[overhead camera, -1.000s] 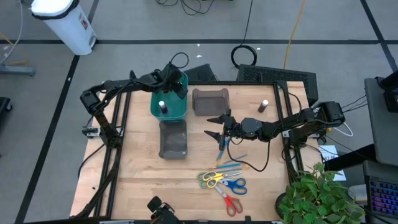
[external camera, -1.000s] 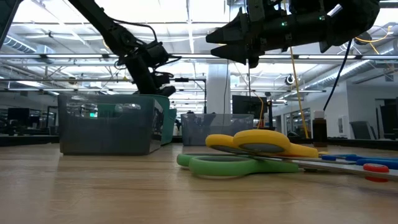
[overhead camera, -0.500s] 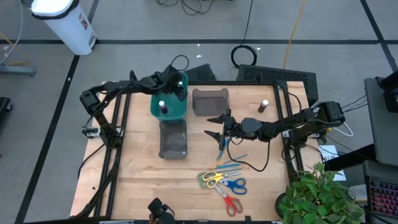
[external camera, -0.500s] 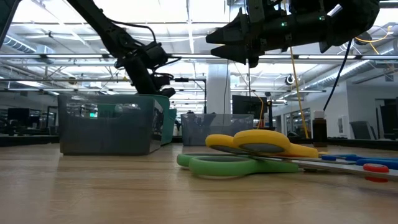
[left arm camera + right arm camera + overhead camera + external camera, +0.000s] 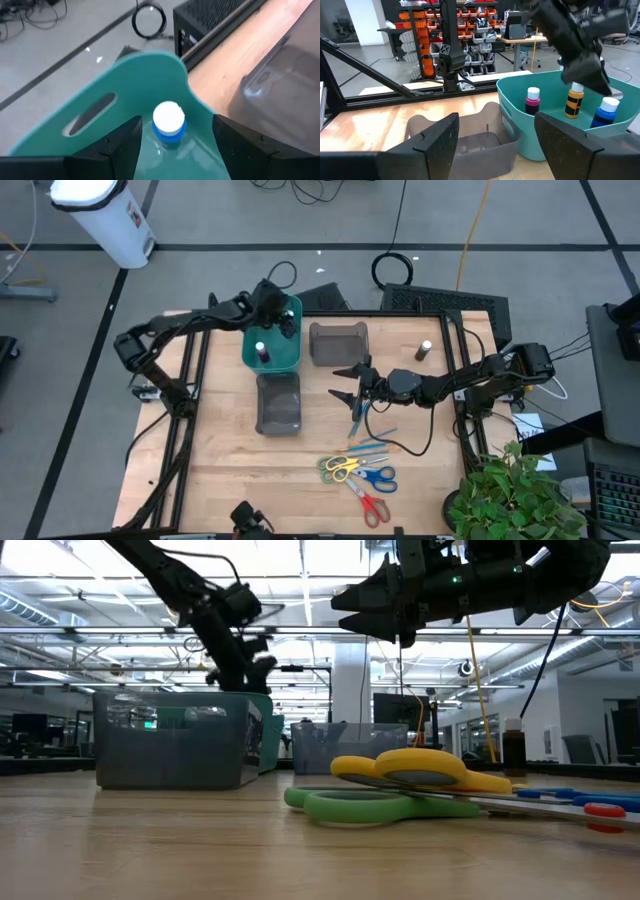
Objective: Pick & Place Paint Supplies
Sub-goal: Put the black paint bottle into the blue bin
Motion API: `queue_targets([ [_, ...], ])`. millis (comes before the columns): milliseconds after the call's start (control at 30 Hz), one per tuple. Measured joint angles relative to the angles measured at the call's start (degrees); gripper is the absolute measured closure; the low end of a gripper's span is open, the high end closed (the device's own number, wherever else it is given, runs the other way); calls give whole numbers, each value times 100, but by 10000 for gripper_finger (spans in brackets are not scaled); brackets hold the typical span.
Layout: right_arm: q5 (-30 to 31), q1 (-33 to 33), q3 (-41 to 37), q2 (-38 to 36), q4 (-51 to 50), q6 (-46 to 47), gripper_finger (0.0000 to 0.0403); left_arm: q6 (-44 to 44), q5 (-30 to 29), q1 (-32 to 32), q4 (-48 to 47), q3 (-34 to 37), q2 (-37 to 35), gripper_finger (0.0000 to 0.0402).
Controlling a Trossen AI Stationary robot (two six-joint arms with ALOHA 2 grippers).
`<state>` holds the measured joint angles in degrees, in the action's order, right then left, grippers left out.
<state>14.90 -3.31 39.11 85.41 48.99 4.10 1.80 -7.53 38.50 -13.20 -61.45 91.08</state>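
Left pincer (image 5: 170, 145) has lifted since earlier frame, jaws apart; blue bottle (image 5: 169, 122) upright directly below, in teal bin (image 5: 95, 107). Right pincer (image 5: 347, 383) apart, empty, nearer scissors (image 5: 345, 468).

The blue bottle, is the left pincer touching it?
Apart. In the left wrist view the blue bottle stands in the teal bin, with gaps to both fingers of the left pincer.

Blue bottle (image 5: 169, 125) base hidden — left gripper (image 5: 172, 150) fingers cropped.
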Motion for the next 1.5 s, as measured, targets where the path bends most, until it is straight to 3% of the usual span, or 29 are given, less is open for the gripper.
queue_targets([
  [333, 0, 0, 0, 0, 0, -87, 151, -6, 23, -88, -1039, -4, -1630, 151],
  [600, 0, -1, 4, -408, -782, -186, 151, -211, 724, -809, -1963, 9, -3168, 151],
  [800, 2, -13, 4, -1148, -1899, 62, 151, -363, 767, -1686, -1792, 708, -4327, 151],
  [1000, 10, -13, 4, -1962, -3100, 381, 151, -212, 771, -2161, -1626, 1645, -5481, 151],
  [1333, 1649, 74, 4, -2498, -6878, 2919, 151, 199, 767, -2611, -1255, 2812, -6475, 151],
  [1500, 1821, 387, -47, -2466, -8129, 4065, 151, 183, 754, -2627, -1115, 2949, -6485, 151],
])
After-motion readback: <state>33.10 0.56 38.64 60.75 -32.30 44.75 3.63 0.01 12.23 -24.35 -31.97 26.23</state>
